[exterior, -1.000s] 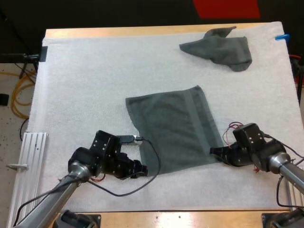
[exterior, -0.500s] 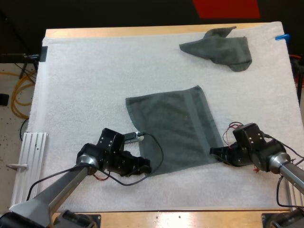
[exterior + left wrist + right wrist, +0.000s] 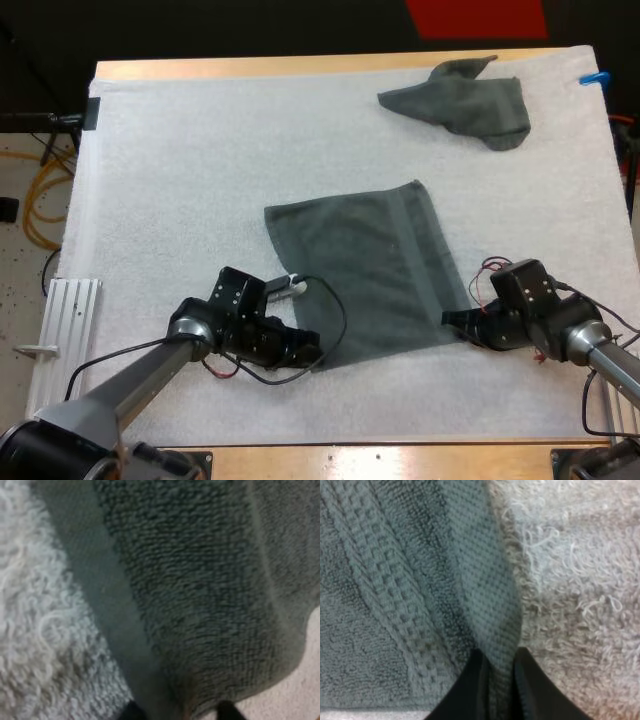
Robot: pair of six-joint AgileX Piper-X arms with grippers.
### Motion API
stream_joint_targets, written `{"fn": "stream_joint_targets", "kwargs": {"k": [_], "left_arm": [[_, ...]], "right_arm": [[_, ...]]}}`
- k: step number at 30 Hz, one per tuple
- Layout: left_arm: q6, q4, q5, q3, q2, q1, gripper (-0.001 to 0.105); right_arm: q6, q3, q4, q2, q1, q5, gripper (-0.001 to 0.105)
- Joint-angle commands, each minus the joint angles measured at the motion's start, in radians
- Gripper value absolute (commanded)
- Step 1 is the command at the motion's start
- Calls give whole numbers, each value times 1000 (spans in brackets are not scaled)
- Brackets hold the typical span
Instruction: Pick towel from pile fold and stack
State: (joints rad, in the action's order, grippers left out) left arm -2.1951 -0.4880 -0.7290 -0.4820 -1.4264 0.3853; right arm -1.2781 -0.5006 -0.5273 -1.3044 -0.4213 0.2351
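A dark grey-green towel (image 3: pixel 365 270) lies spread flat in the middle of the white mat (image 3: pixel 180 170). My left gripper (image 3: pixel 312 355) is low at the towel's near left corner; in its wrist view the towel (image 3: pixel 200 580) reaches down between the two black fingertips (image 3: pixel 132 712), which stand apart on either side of the corner. My right gripper (image 3: pixel 450 320) sits at the near right corner. There the fingers (image 3: pixel 475 690) are shut on the towel's hem (image 3: pixel 495 630), which bunches up between them. A second, crumpled towel (image 3: pixel 465 105) lies at the mat's far right.
A ribbed metal rail (image 3: pixel 60 340) lies along the table's left edge by my left arm. The wooden table edge (image 3: pixel 300 66) runs along the far side. Bare mat stretches to the left of the flat towel and beyond it.
My left gripper has slid right and slightly forward, from beside the towel to its near left corner. The right gripper and both towels have stayed put.
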Motion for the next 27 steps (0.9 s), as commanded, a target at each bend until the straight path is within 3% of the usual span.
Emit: {"fn": "stream_joint_targets", "kwargs": {"k": [1, 7, 11, 14, 27], "left_arm": [[-4, -2, 18, 5, -11, 7, 22], [-1, 11, 35, 5, -11, 7, 0], [29, 12, 37, 5, -8, 7, 0], [98, -41, 64, 5, 12, 7, 0], [318, -344, 252, 5, 333, 8, 0]], "right_arm": [[-9, 3, -18, 8, -1, -7, 0], [-9, 3, -18, 8, -1, -7, 0], [-9, 3, -18, 8, -1, -7, 0], [-12, 3, -18, 8, -1, 1, 0], [-28, 0, -32, 8, -1, 16, 0]]}}
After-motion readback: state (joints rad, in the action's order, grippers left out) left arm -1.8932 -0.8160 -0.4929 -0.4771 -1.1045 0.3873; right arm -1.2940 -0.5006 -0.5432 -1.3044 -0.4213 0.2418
